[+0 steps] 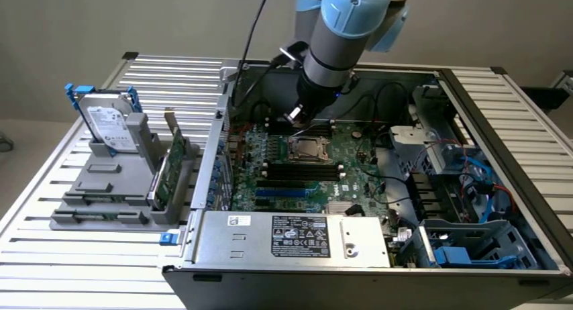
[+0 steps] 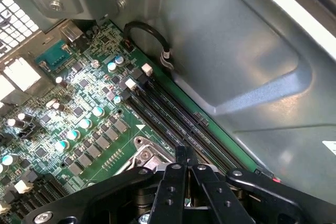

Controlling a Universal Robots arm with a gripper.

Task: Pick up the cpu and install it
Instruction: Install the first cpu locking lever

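My gripper [image 1: 298, 117] hangs inside the open computer case, just above the motherboard [image 1: 358, 179] and beside the far edge of the metal-framed socket [image 1: 309, 149]. A flat silvery-beige square, the cpu [image 1: 310, 148], appears to lie inside that socket frame. In the wrist view my gripper [image 2: 185, 155] is shut with its fingertips pressed together and nothing between them. Just ahead of them is a corner of the socket frame [image 2: 143, 156].
Dark memory slots [image 2: 178, 114] run along the board beside the grey case wall [image 2: 252, 66]. A hard drive with a blue bracket [image 1: 112, 125] stands in a grey holder at the exterior view's left. The power supply [image 1: 296, 236] and drive cages [image 1: 465, 189] crowd the case.
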